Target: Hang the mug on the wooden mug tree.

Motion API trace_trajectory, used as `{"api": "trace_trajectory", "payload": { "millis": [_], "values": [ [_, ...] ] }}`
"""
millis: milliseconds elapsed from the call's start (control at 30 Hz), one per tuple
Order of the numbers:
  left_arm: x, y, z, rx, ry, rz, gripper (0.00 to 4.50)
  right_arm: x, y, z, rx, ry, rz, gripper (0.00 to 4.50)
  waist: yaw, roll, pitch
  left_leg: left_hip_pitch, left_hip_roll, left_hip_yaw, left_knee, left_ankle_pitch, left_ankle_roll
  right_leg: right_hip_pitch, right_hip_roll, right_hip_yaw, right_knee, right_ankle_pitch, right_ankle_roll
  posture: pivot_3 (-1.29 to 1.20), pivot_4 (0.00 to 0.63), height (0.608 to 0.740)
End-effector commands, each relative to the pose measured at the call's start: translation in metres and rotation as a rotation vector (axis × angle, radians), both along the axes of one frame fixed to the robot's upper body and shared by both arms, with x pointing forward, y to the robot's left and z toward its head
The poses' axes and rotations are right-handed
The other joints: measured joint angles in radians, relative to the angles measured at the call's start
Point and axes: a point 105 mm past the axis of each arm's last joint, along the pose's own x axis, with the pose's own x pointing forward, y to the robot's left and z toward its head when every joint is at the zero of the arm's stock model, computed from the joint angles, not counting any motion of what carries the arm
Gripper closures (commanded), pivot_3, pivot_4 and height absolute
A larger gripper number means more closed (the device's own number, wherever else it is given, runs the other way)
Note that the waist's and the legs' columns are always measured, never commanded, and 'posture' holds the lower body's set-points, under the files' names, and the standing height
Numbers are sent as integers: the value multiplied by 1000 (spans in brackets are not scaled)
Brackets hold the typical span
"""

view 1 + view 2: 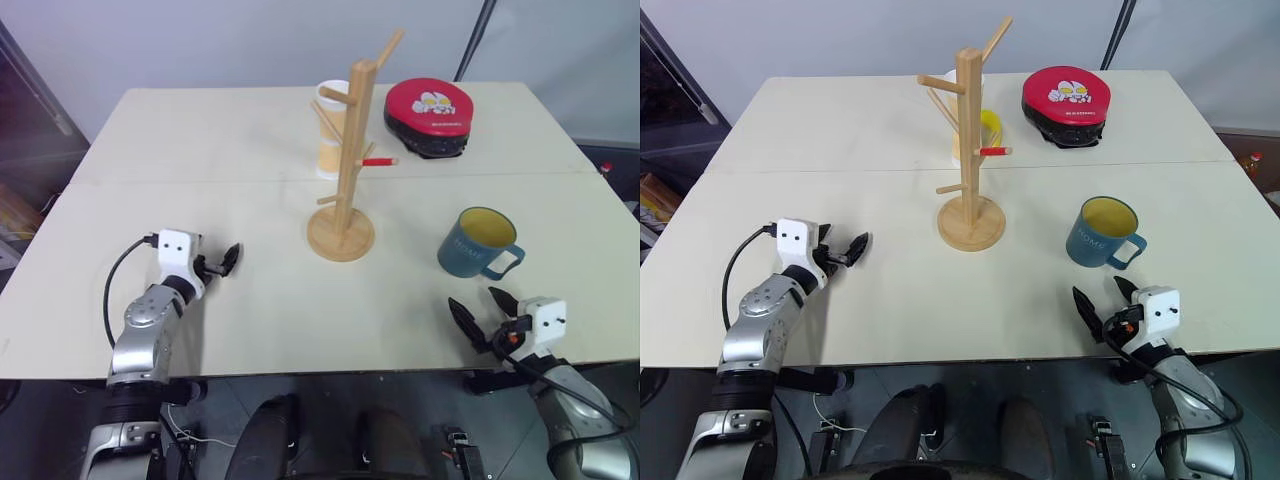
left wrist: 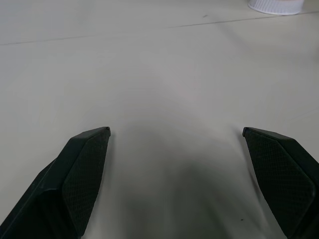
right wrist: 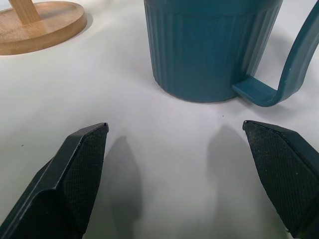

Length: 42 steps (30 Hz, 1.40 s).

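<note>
Standing upright right of the wooden mug tree [image 1: 344, 170]: glossy ribbed teal mug [image 1: 476, 243], loop handle toward right gripper [image 1: 484, 313], released; left gripper [image 2: 174, 164] likewise spread, empty, over smooth tabletop [image 1: 200, 130].

Both arms silver-grey metal with black joints. White boxy wrist housing on each, two small dark dots on its face. Left gripper [image 1: 228, 261] and right gripper [image 1: 484, 312]: black wedge-shaped fingers [image 3: 75, 169] with cross-hatched textured pads. Black cable [image 1: 118, 272] loops off left wrist.

Lab-like test space, bare pale table [image 1: 250, 300], plain grey wall [image 1: 200, 40]
</note>
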Motion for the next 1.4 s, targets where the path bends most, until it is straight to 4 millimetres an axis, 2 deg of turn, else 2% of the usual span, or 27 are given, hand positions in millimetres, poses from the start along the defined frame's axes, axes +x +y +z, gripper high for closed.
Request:
{"api": "trace_trajectory", "payload": {
  "millis": [33,400,567,667,767,1067,1133,1400],
  "values": [
    [2,-4,12,11,-42,-26,0,0,3,7,1,-36,6,11,0,0,0,0,0,0,0,0,0,0,0,0,0,0,0,0,150,740],
    [-2,-13,10,-19,-42,-56,0,0,3,7,-5,-42,-3,11,0,0,0,0,0,0,0,0,0,0,0,0,0,0,0,0,150,740],
    [-32,-59,23,-70,-84,-385,0,5,4,9,-58,-39,-57,11,0,0,0,0,0,0,0,0,0,0,-1,0,0,0,0,0,150,740],
    [-54,-87,23,-43,-75,-593,0,4,6,16,-58,-87,-82,11,0,1,0,0,0,0,0,0,0,0,-1,2,-1,0,-1,0,150,740],
    [-70,-105,22,-24,-58,-744,0,2,9,18,-55,-116,-130,11,-1,2,-1,0,0,0,-1,0,0,0,-1,2,-1,0,-2,0,150,740],
    [-91,-139,29,-9,-81,-950,0,6,-12,25,-81,-205,-369,11,-1,5,-3,0,0,0,-1,0,0,0,-1,3,-1,-1,-4,0,150,740],
    [-94,-145,34,-12,-96,-983,0,7,-23,26,-102,-213,-427,11,-2,5,-3,0,0,0,-1,0,0,0,-1,2,-1,-1,-4,0,150,740],
    [-97,-150,39,-8,-107,-1010,0,10,-42,26,-118,-227,-510,11,-3,5,-3,0,0,0,-1,0,0,0,0,2,-1,0,-2,0,150,740]
  ]
}}
